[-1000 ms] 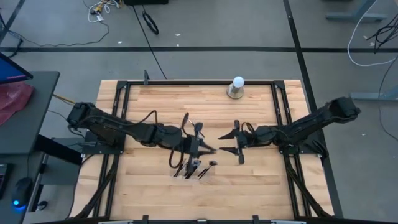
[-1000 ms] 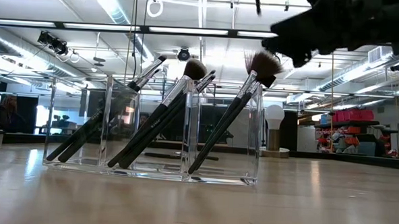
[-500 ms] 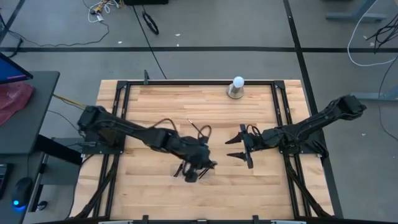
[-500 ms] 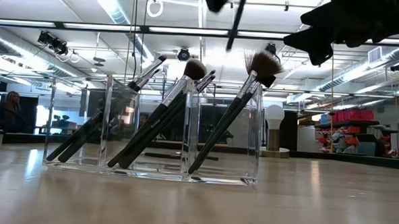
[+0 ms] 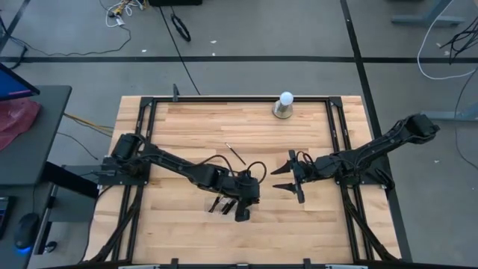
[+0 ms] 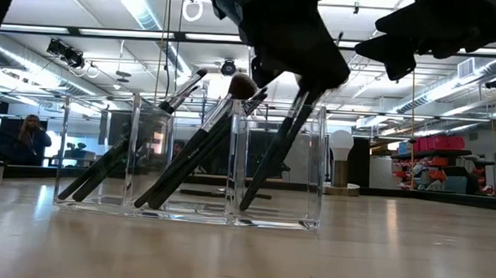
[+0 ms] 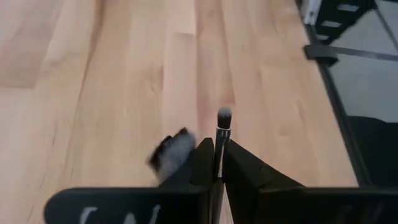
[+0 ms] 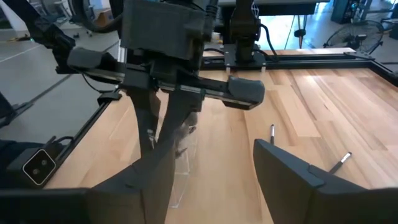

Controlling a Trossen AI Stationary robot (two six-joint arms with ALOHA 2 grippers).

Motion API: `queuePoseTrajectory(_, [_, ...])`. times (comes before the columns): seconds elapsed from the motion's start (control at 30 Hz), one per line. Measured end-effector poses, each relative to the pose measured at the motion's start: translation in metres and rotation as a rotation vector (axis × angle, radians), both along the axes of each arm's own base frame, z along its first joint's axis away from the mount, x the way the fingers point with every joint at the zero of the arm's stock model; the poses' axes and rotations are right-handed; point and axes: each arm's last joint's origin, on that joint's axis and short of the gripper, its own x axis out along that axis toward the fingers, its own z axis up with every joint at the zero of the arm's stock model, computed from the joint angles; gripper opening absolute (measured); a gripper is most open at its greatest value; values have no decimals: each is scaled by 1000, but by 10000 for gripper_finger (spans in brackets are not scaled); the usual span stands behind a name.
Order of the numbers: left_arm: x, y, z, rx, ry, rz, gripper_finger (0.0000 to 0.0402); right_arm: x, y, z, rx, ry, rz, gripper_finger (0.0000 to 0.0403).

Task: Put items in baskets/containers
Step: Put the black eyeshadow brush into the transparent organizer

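Observation:
A clear three-compartment container (image 6: 188, 161) stands on the table near its near edge, with several dark-handled brushes (image 6: 199, 145) leaning inside, bristles up. In the high view it shows faintly (image 5: 222, 205). My left gripper (image 5: 243, 203) hovers right over its right compartment, shut on one slim brush (image 6: 272, 157). My right gripper (image 5: 288, 180) waits open to the right of the container, above the table, touching nothing. One more brush (image 5: 234, 153) lies flat on the wood behind the container. My left gripper (image 7: 216, 167) pinches the slim brush's handle (image 7: 217, 152) between its two fingers, just behind the silver ferrule. The fingers come from above, and the brush runs across them, its bristle tip (image 7: 224, 114) up. Its lower part slants down inside the right compartment (image 6: 249, 202).
A white ball-shaped object on a grey base (image 5: 284, 104) stands near the table's far edge. Loose brushes (image 8: 272, 130) (image 8: 341, 163) lie on the wood behind the container. A fluffy brush head (image 7: 171, 152) sits beside the held brush. A person (image 6: 32, 134) shows far off.
My left gripper has carried the slim brush from behind the container toward the near edge and down, so the brush now slants inside the right compartment. My right gripper has drawn back a little toward the table's right and then kept still, open.

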Motion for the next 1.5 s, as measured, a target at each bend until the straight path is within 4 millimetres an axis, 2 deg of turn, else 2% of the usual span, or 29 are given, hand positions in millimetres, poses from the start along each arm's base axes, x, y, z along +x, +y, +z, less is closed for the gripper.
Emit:
queuePoseTrajectory(0.37, [-3,-9,-2,16,10,7,45,0,0,-1,-4,10,0,217])
queuePoseTrajectory(0.47, [-3,-8,-2,14,12,-2,76,0,0,-1,-4,10,0,217])
queuePoseTrajectory(0.67, [-3,-2,3,-58,28,-65,162,0,0,-1,-4,10,0,217])
queuePoseTrajectory(0.77, [-8,5,19,-107,10,-96,193,0,0,-1,-4,11,0,217])
queuePoseTrajectory(0.9, [-27,13,60,-86,-69,-95,211,1,0,-3,-14,20,-17,217])
queuePoseTrajectory(1.03, [-61,21,96,126,-84,18,209,5,-1,-11,-45,48,-94,217])
queuePoseTrajectory(1.17, [-91,38,111,324,-4,228,197,12,-4,-23,-59,80,-257,217])
queuePoseTrajectory(1.23, [-102,45,110,367,28,303,190,17,-10,-31,-36,96,-359,217])
queuePoseTrajectory(1.33, [-114,59,92,361,44,356,181,25,-23,-44,-11,144,-451,217])
queuePoseTrajectory(1.5, [-140,85,31,281,-3,455,172,42,-54,-69,27,209,-527,217])
